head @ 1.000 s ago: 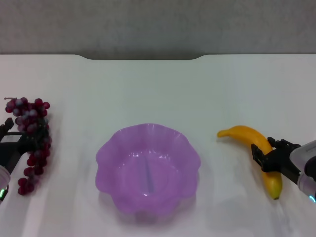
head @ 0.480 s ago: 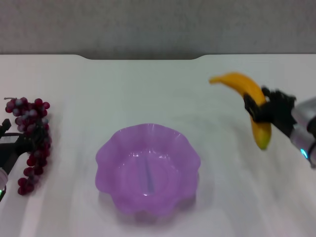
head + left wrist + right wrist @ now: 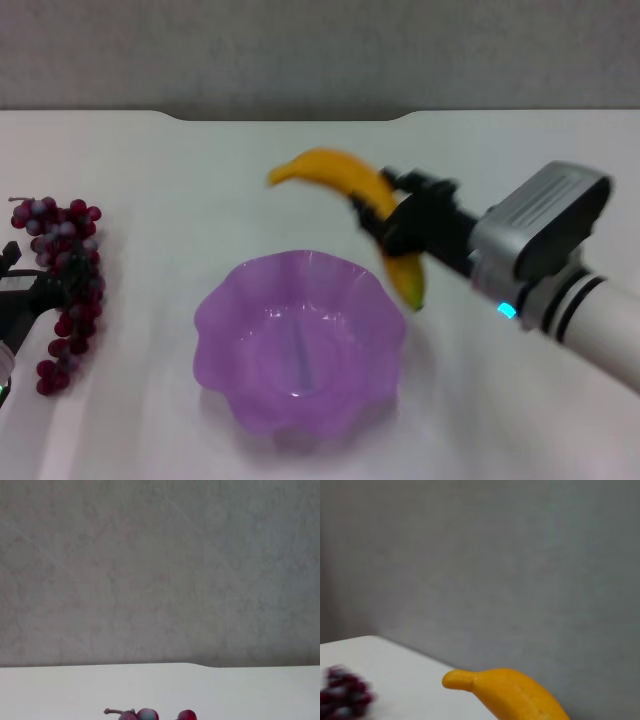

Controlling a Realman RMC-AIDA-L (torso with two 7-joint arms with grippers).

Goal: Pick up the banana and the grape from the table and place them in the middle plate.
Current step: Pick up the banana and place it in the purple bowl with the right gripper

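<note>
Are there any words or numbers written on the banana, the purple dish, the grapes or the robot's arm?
None: no words, numbers or signs can be read.
The banana, held in the right tool, is plain.
The middle plate and the grape by the left tool carry no label.
The right arm shows only a small lit teal spot, not writing.

Right tool (image 3: 385, 232) raised, clamped (left tool (image 3: 18, 290) low).

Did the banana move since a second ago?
Yes. The right claw lifted the banana off the table and carried it leftward; it now hangs by the middle plate's far right rim.
</note>
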